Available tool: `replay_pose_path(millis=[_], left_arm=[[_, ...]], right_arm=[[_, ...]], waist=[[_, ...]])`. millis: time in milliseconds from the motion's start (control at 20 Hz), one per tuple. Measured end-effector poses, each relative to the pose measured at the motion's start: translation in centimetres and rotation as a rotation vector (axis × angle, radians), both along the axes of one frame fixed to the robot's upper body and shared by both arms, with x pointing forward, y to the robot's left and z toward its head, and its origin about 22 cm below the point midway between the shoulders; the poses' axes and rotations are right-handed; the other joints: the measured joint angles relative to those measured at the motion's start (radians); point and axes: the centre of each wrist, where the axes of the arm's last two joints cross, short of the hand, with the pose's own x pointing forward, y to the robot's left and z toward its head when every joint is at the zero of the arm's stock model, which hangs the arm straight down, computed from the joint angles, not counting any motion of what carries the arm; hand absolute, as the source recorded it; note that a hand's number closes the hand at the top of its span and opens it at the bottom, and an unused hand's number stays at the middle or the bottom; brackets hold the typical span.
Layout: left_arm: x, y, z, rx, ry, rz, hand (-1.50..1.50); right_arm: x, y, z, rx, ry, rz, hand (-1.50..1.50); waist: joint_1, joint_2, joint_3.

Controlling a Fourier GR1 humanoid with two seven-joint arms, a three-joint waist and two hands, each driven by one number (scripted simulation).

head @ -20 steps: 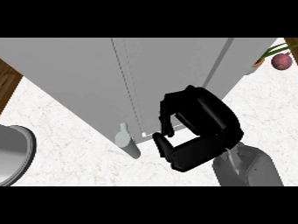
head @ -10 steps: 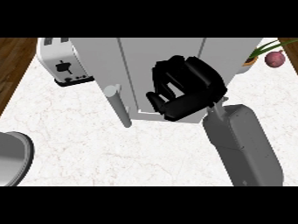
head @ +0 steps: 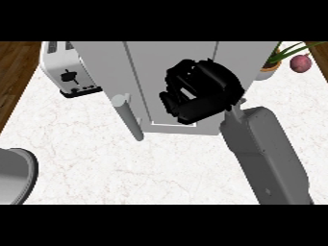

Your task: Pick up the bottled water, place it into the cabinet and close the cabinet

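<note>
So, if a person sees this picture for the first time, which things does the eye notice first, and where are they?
First comes the black right hand, fingers curled, in front of the tall grey cabinet at the middle. A silver toaster stands at the cabinet's left on the white marble counter. A purple onion lies beside a potted plant at the far right.

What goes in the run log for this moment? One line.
right robot hand: curled, at cabinet front | bottle: not visible | left robot hand: out of view | toaster left of cabinet
</note>
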Motion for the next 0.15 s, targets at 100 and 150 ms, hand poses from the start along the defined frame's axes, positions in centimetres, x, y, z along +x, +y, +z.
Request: replay_pose_path(millis=[100,150], left_arm=[[0.19,0.17,0.16,0.001,0.006,-0.005,-1.5],[0.11,0.12,0.28,-0.001,0.007,-0.008,-1.5]], right_arm=[[0.08,0.05,0.09,0.005,0.004,0.01,1.5],[0.08,0.01,0.02,0.008,-0.002,0.009,1.5]], waist=[[0.0,0.001,0.003],[0.003,0.0,0.004]])
